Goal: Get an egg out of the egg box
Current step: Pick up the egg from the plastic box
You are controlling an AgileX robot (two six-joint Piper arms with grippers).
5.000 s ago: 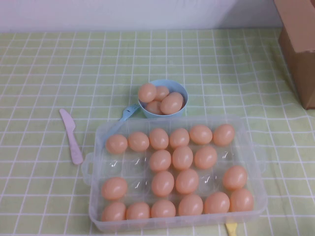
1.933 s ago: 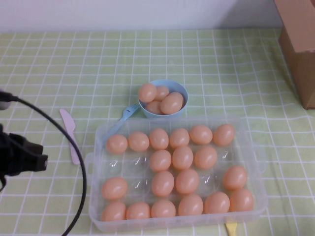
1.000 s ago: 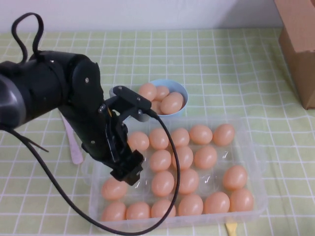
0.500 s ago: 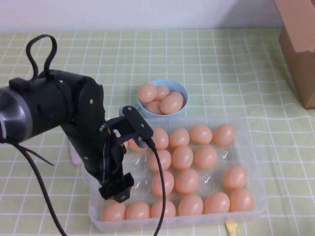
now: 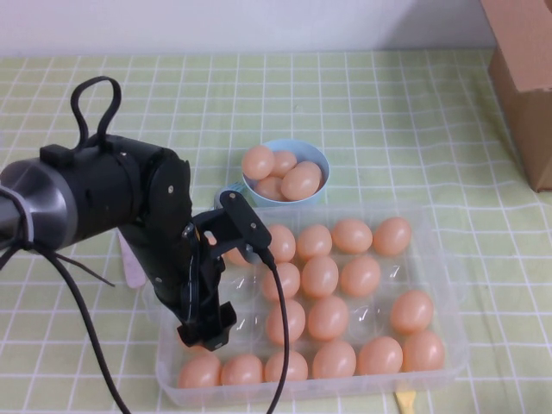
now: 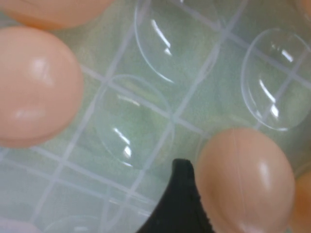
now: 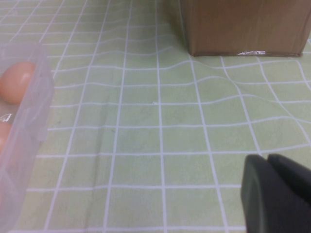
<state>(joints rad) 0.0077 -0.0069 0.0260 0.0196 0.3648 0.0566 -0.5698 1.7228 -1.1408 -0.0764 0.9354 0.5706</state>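
Left wrist view puts one dark finger (image 6: 177,204) of my left gripper (image 5: 205,332) low among the wells, touching the egg (image 6: 245,182) on one side. I see no second finger, so I cannot tell whether the jaws are spread or closed, and nothing shows a grip yet. Around that finger lie clear vacant wells, with another egg at the far side.

From the high view, my left arm (image 5: 129,216) reaches over the near-left part of the egg box (image 5: 453,362) and hides the egg I am after; the gripper's tip sits down at the second row from the near edge. Further out, more eggs fill the near row and the middle of the box. A small blue bowl (image 5: 317,158) holding several eggs stands just beyond the box, and a pink knife (image 5: 129,267) lies partly under my arm.

My right gripper (image 7: 276,191) hangs over bare tablecloth (image 7: 146,116) beside the box's right end, jaws pressed together and holding nothing, with a cardboard box (image 7: 243,24) beyond.

I judge this is the reach-and-grasp step. Next I'd want the fingers astride the egg, a gentle close, then a straight lift.
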